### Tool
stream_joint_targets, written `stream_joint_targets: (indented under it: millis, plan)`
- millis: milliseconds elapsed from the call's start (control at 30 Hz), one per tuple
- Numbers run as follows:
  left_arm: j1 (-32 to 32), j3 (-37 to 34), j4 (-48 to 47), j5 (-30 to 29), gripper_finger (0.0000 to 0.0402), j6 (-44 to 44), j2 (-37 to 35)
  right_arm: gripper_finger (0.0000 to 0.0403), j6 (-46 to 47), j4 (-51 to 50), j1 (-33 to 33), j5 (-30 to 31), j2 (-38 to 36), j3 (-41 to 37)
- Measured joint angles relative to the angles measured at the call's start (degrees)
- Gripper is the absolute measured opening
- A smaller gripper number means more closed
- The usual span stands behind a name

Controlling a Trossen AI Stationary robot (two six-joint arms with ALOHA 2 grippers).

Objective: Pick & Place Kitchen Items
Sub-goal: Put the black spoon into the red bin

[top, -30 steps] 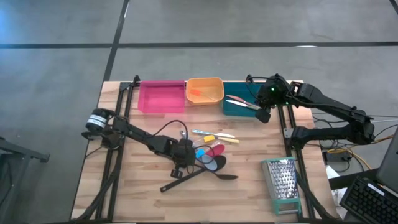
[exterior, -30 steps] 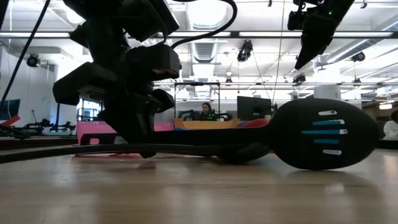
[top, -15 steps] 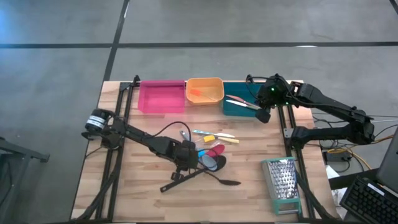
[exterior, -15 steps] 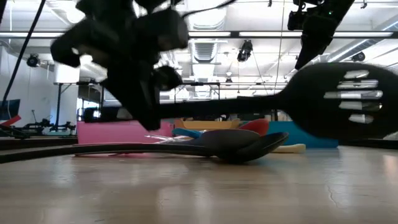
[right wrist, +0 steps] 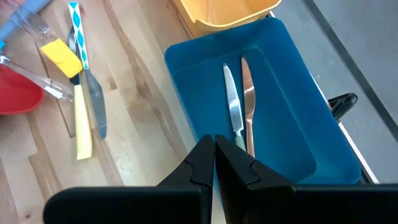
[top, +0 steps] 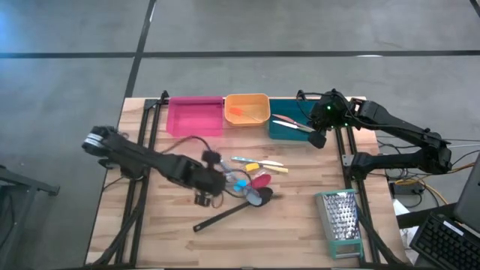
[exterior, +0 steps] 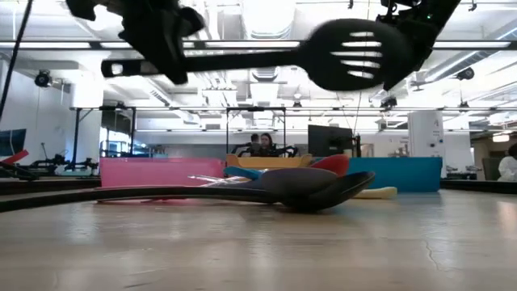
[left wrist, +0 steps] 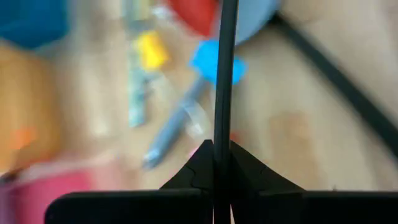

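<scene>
No brand, label or writing can be read on anything. The left gripper (left wrist: 221, 163) is clamped on the thin handle of a black slotted spoon (exterior: 349, 53), holding it level in the air above the middle of the bench (top: 300, 240); its oval head has five pale slots. Under it a second black spoon (top: 225, 217) lies by the red, blue and yellow utensil pile (top: 251, 176). The right gripper (right wrist: 214, 155) hangs pinched shut, empty, over the teal bin (right wrist: 273, 74) at the bench's far edge
</scene>
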Motion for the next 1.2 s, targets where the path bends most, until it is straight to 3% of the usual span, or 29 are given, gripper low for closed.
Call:
stream_joint_targets:
  millis: [200,367,567,933,1200]
  plan:
    - [2.5,-3.3,-4.1,-12.7,0.0022,-2.8,-10.7,0.0008,0.0,0.0,0.0,0.0,0.0,0.0]
    - [7.7,-6.9,-4.7,-15.5,0.0022,-2.5,-18.2,0.0008,0.0,0.2,0.0,0.0,0.0,0.0]
    - [19.7,-10.4,-9.4,-16.0,0.0022,-4.3,-24.0,0.0008,0.0,0.2,0.0,0.0,0.0,0.0]
    - [41.9,-11.1,-11.0,-13.6,0.0022,2.6,-22.5,0.0008,0.0,0.8,0.0,0.0,0.0,0.0]
    - [48.5,-11.3,-14.4,-12.7,0.0022,3.9,-17.8,0.0008,-0.3,0.8,0.0,0.0,0.0,0.0]
